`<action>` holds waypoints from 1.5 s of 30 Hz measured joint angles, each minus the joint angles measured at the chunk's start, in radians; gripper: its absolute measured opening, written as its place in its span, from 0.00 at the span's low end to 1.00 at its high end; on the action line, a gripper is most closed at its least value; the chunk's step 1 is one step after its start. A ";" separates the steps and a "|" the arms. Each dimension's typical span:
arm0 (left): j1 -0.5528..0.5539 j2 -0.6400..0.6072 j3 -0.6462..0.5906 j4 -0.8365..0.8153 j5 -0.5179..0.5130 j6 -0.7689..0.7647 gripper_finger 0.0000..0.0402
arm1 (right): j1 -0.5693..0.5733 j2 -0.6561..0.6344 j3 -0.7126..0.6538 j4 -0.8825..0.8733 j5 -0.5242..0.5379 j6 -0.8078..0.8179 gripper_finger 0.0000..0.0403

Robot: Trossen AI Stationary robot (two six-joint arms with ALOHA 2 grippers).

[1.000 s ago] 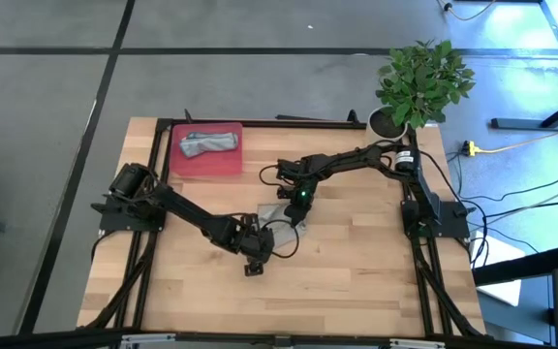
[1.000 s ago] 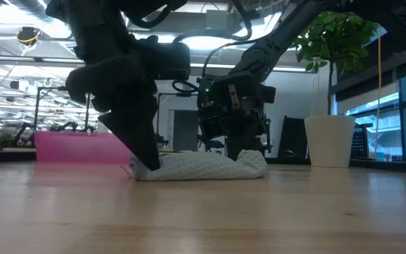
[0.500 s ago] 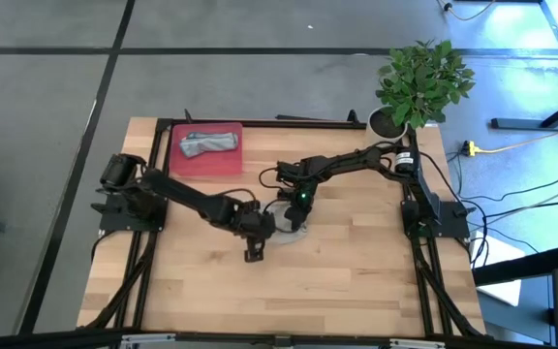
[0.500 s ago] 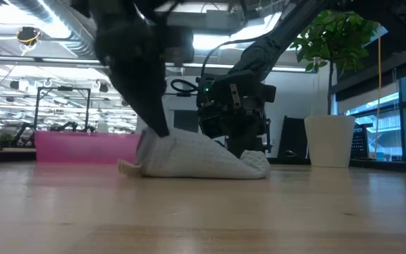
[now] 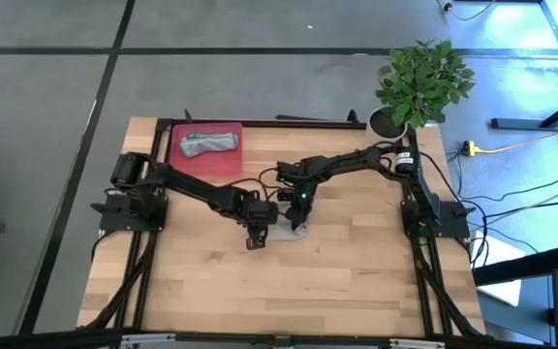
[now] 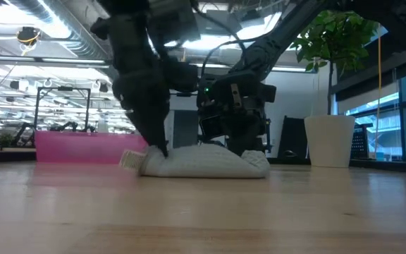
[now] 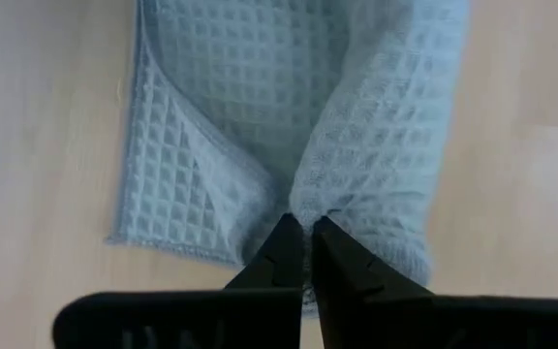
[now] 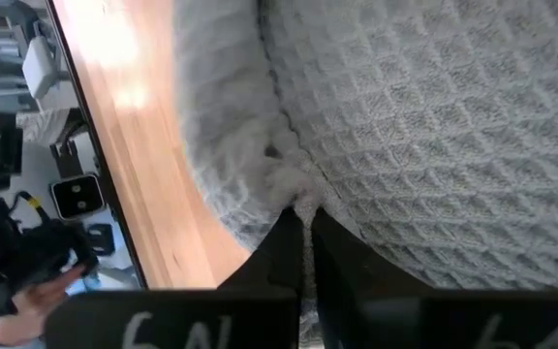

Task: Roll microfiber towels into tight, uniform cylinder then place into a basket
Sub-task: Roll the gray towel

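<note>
Two towels, one red tray

My grey waffle towel (image 6: 203, 162) lies bunched mid-table, near the red basket (image 5: 223, 165); another towel (image 5: 207, 143), seemingly rolled, rests inside that basket.

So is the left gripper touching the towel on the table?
Touching. In the left wrist view the left gripper is shut on a fold of the waffle-weave towel, the cloth bunching right at its tips.

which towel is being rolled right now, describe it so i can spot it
Find the wooden table; at its middle both grippers meet over a pale waffle-weave towel, each pinching an edge. The other towel lies already bundled in the red tray at the far left corner, untouched.
</note>
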 joint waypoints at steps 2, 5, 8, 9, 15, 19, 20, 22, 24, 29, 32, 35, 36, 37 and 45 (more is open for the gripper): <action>0.004 0.030 0.001 0.003 0.001 0.004 0.00 | 0.000 0.000 0.000 0.004 0.000 -0.021 0.03; 0.005 0.060 0.005 0.003 0.000 0.016 0.00 | 0.000 0.000 0.000 0.014 0.000 -0.065 0.06; 0.005 0.067 0.005 -0.001 0.000 0.016 0.00 | 0.000 0.000 0.000 0.026 -0.008 -0.089 0.10; 0.005 0.068 0.004 -0.001 0.000 0.016 0.00 | 0.000 0.000 0.000 0.029 -0.019 -0.092 0.12; 0.005 0.070 0.004 -0.006 0.002 0.016 0.00 | 0.000 0.000 -0.001 0.041 -0.045 -0.093 0.26; 0.005 0.071 0.004 -0.011 0.004 0.016 0.00 | -0.005 0.001 0.006 0.049 -0.060 -0.068 0.34; 0.005 0.071 0.003 -0.012 0.004 0.016 0.00 | -0.011 0.001 0.013 0.041 -0.067 -0.061 0.34; 0.002 0.071 0.003 -0.017 0.004 0.016 0.00 | -0.020 -0.004 0.021 0.020 -0.073 -0.064 0.35; -0.002 0.072 0.004 -0.022 0.004 0.013 0.00 | -0.027 -0.022 0.027 0.012 -0.060 -0.076 0.35; -0.016 0.072 0.003 -0.036 -0.004 0.009 0.00 | -0.034 -0.103 0.036 -0.024 0.022 -0.112 0.33; -0.023 0.071 0.003 -0.041 -0.005 0.008 0.00 | -0.033 -0.155 0.032 -0.043 0.119 -0.118 0.33; -0.024 0.071 0.002 -0.044 0.002 -0.002 0.00 | -0.017 -0.195 0.032 -0.072 0.222 -0.118 0.33; -0.024 0.071 0.002 -0.045 0.003 -0.012 0.00 | -0.007 -0.203 0.032 -0.081 0.251 -0.121 0.33; -0.024 0.071 0.002 -0.045 0.004 -0.014 0.00 | 0.006 -0.214 0.032 -0.085 0.274 -0.137 0.33; -0.062 0.071 0.002 -0.058 0.005 -0.014 0.00 | 0.170 -0.239 0.032 -0.079 0.338 -0.313 0.33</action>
